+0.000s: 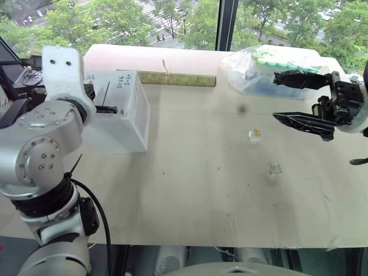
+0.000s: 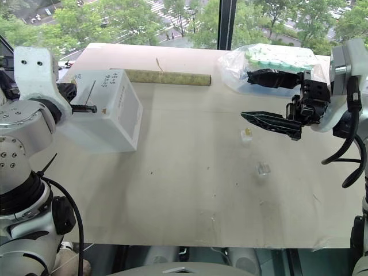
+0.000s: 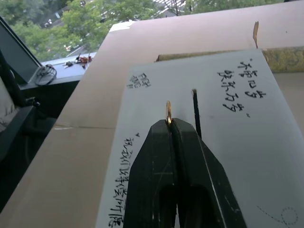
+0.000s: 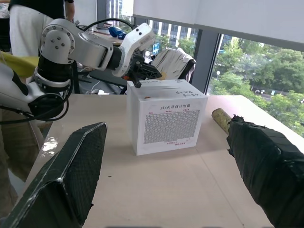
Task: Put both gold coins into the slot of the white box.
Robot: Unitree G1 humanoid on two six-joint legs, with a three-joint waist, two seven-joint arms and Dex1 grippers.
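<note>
The white box (image 1: 127, 118) stands at the table's left, its top bearing handwriting and the thin dark slot (image 3: 195, 114). My left gripper (image 3: 172, 125) is shut on a gold coin (image 3: 168, 113), held on edge just above the box top and beside the slot. From across the table the same gripper (image 4: 142, 76) hovers at the box's top edge. The other gold coin (image 1: 255, 133) shows as a yellow glint on a small clear plastic piece mid-table. My right gripper (image 1: 283, 99) hangs open above the table's right side, near that coin, with nothing between its fingers.
A clear bag of green-capped tubes (image 1: 261, 69) lies at the back right, behind the right gripper. An olive roll (image 1: 175, 79) lies along the back edge. A second clear plastic piece (image 1: 273, 168) sits nearer the front. A person (image 4: 23, 23) stands behind the left arm.
</note>
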